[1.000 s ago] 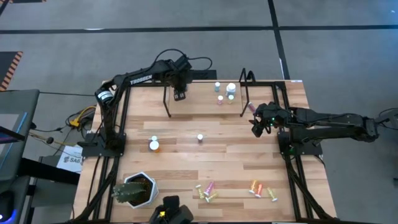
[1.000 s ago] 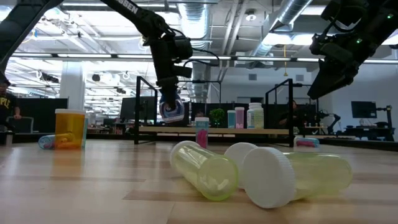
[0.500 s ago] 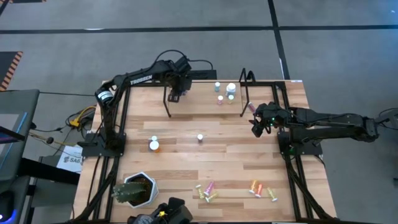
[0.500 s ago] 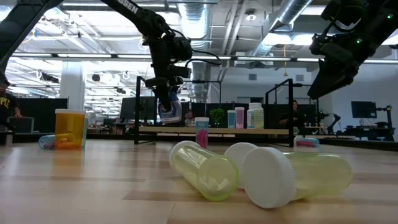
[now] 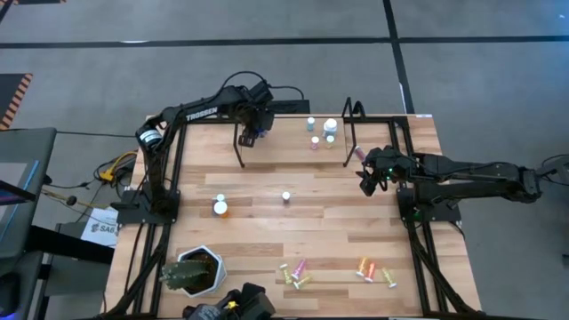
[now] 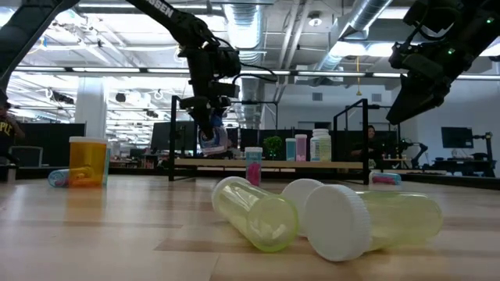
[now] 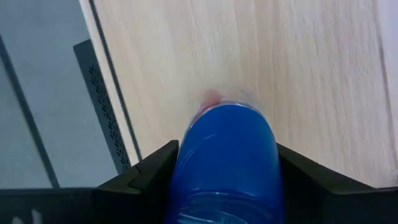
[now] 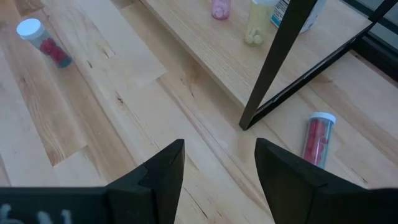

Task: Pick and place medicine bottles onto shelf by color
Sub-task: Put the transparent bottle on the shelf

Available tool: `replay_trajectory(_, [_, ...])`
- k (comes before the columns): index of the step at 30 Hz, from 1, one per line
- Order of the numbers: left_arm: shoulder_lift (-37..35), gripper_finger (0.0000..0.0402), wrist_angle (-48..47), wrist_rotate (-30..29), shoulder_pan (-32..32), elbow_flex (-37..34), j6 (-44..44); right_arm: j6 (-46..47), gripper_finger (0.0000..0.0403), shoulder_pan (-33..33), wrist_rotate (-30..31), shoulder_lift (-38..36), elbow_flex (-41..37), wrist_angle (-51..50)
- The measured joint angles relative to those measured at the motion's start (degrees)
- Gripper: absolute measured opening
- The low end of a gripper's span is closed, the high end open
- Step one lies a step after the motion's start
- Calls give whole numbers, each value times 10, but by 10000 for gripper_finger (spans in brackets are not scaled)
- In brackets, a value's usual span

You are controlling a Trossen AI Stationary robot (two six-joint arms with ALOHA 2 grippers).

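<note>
The big light-wood table [image 5: 267, 191] holds everything, so both arms can reach the bottles. At its far edge stands the shelf [image 5: 293, 133], a narrow light-wood plank with thin black rod legs at each end. That is where the bottles should go, sorted by color.

The left gripper [image 5: 252, 133] is over the left end of the shelf. Its two dark fingers have a blue-lidded bottle [image 7: 227, 162] between them, but I cannot tell if they are squeezing it or letting go. I think it is there because this end is the blue spot. It looks very near the plank, but I cannot tell if it touches.

The right gripper [image 5: 368, 182] hangs by the right end of the shelf with its fingers apart and nothing in them. It seems to be waiting.

A few small white-capped bottles [image 5: 320, 132] stand together on the right part of the shelf. A red bottle with a white cap [image 8: 316, 140] lies just past the shelf's right leg. An orange bottle [image 5: 220, 207] and a small pink one [image 5: 286, 196] stand mid-table. Yellow, pink and orange vials [image 5: 338, 271] lie near the front edge, not yet sorted.
</note>
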Motion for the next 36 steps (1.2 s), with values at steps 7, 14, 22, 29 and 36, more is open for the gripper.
replay_trajectory(7, [35,208,-17,-2,2,25,1,0,216,0,0,0,0,0])
replay_trajectory(14, [72,208,-43,-1,11,86,-14,0,216,0,0,0,0,0])
replay_trajectory(22, [88,213,-58,9,20,103,-48,0,216,0,0,0,0,0])
replay_trajectory(29, [88,265,-58,10,24,103,-82,0,216,0,0,0,0,0])
replay_trajectory(36, [78,281,-79,11,21,147,-88,0,216,0,0,0,0,0])
